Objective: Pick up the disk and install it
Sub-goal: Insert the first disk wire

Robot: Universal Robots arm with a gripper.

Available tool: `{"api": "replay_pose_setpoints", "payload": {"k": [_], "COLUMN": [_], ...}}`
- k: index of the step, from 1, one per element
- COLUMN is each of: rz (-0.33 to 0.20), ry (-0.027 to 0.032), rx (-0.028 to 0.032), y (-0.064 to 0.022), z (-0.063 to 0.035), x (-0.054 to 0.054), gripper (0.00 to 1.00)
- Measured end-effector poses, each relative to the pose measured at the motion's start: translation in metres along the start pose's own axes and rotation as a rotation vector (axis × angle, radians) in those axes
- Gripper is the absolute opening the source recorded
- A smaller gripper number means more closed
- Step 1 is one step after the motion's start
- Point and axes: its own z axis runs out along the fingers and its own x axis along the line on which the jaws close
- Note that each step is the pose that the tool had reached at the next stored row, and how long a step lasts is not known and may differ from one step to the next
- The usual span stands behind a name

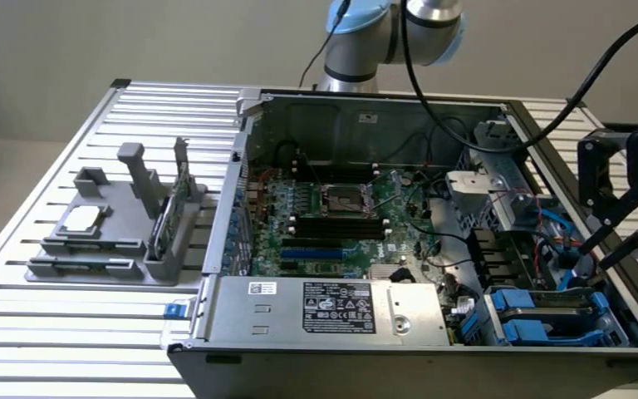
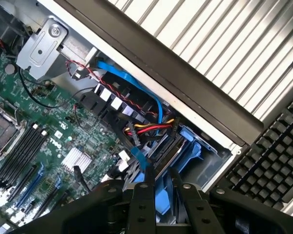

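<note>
The bench (image 1: 86,357) is a bed of ribbed aluminium slats, pale and matt. On it lies an open computer case (image 1: 408,366) of dark sheet metal. Its floor is a green motherboard (image 1: 331,216) packed with black slots and a square socket. A flat grey metal box with a printed label (image 1: 336,307) fills the near edge.

On the exterior view's left stands a moulded grey plastic holder (image 1: 86,262). A small square silver chip (image 1: 80,219) lies flat on it and a thin green card (image 1: 169,220) stands on edge in it.

In the wrist view a flat blue ribbon cable (image 2: 136,85) and a bundle of red, yellow and black wires (image 2: 149,127) run along the case wall. Nearby is a small finned silver heatsink (image 2: 77,158).

The end effector (image 2: 162,190) is black, with two straight, bolted fingers. It hangs over the near corner of the case on the exterior view's right. The fingers are drawn partway together, and nothing is held between them. The pads stand apart with an empty gap, so no disk is gripped.

Just beyond the fingertips lie the blue plastic drive bays (image 2: 188,146).
</note>
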Motion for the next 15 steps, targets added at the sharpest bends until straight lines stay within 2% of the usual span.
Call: {"api": "replay_pose_setpoints", "payload": {"k": [3, 5, 15], "rz": [0.014, 0.022, 0.066], "ry": [0.0053, 0.0062, 0.0052], "rx": [-0.0044, -0.0055, -0.0085], "y": [0.0011, 0.0017, 0.0016], "z": [0.0019, 0.0034, 0.0194], "x": [-0.001, -0.002, -0.007], "gripper": [0.25, 0.25, 0.25]}}
